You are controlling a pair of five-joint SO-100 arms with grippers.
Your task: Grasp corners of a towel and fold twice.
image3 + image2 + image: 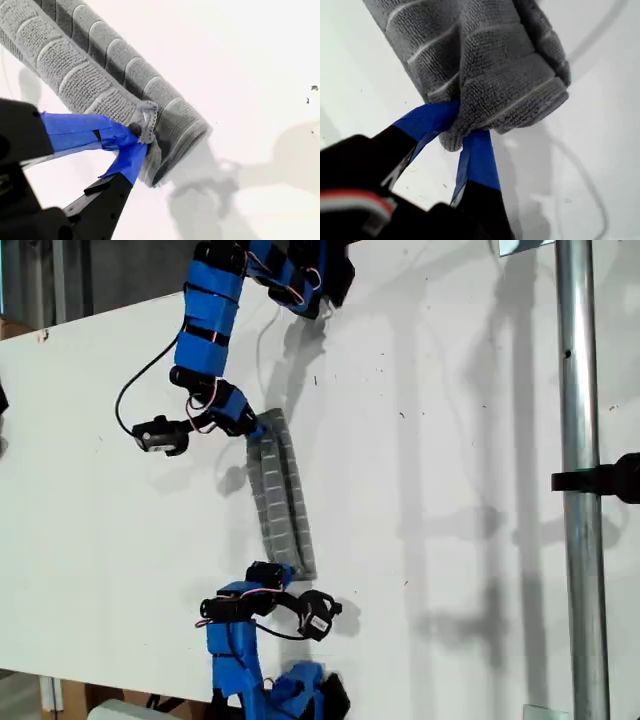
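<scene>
towel: the dark grey striped towel lies on the white table as a long, thin band, already folded over on itself.
long way: the band runs from the arm at the top of the exterior view down to the arm at the bottom of that view, with a small bend in it.
my first gripper: my first gripper pinches one end of the towel; both blue fingers are squeezed onto a bunched tip of cloth.
my second gripper: my second gripper pinches the other end of the towel; a small corner of cloth sticks up between its blue fingers.
which arm is which: I cannot tell from the wrist views which arm in the exterior view is first and which is second.
who is nearer: each arm is right at its own end, so neither needs to reach.
what matters next: I think the next fold must bring one short end along the band to meet the other end, so one gripper would travel toward the other.
table: flat, plain white, with a few small dark specks.
room: lots of bare table on both sides of the band; a metal pole stands well apart, at the exterior view's right.
risk: the cloth is soft, so I think a tip could slip out.
</scene>
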